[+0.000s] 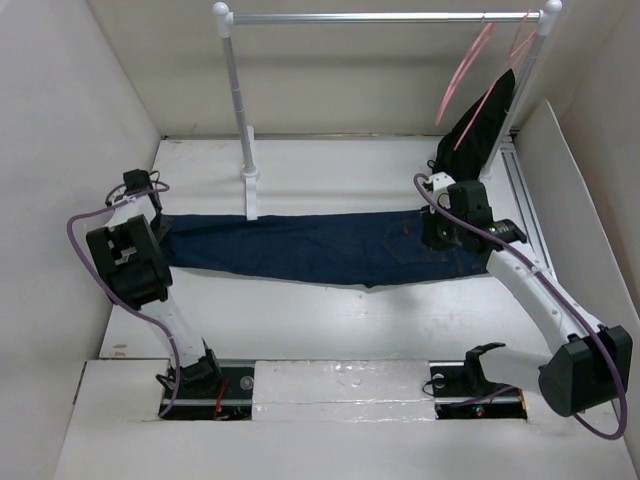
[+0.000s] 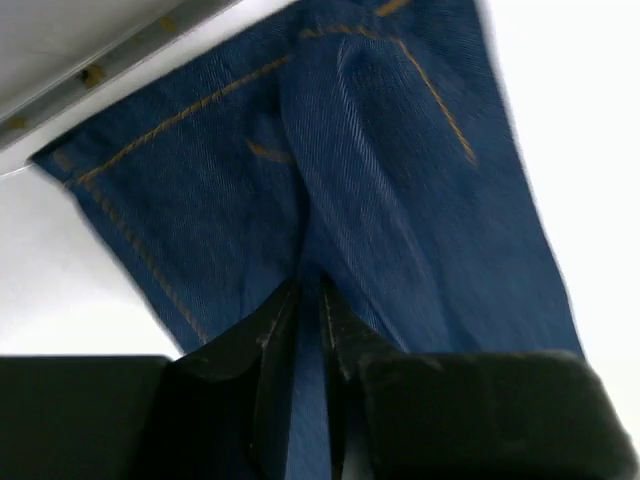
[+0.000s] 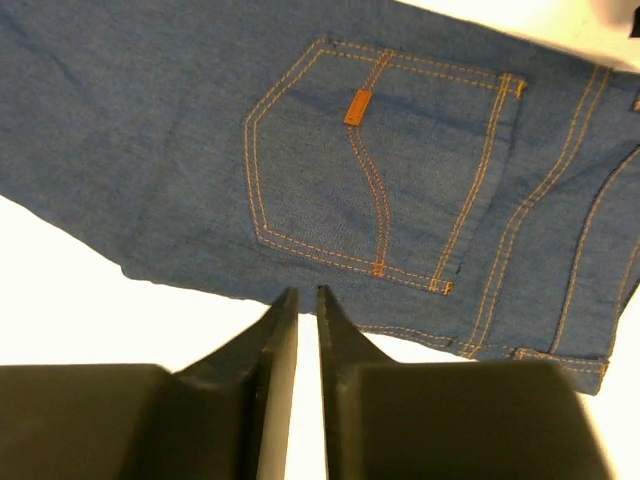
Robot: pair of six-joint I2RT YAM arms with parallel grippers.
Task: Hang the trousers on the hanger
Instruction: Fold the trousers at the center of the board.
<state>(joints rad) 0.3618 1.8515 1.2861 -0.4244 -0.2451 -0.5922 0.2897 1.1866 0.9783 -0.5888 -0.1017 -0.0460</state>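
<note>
The trousers (image 1: 320, 248) are dark blue jeans lying flat across the table, legs to the left, waist to the right. My left gripper (image 1: 158, 222) is at the leg ends; in the left wrist view it (image 2: 311, 290) is just opening over the denim (image 2: 400, 170). My right gripper (image 1: 440, 236) is over the waist; in the right wrist view it (image 3: 306, 293) is shut, its tips at the jeans' edge below the back pocket (image 3: 370, 170), with bare table showing in the slit. The empty pink hanger (image 1: 462, 68) hangs from the rail at the far right.
A white garment rack stands at the back, with its rail (image 1: 385, 17) on top and its left post (image 1: 238, 100) just behind the jeans. A second pink hanger with black cloth (image 1: 482, 125) hangs near the right post. White walls close in both sides.
</note>
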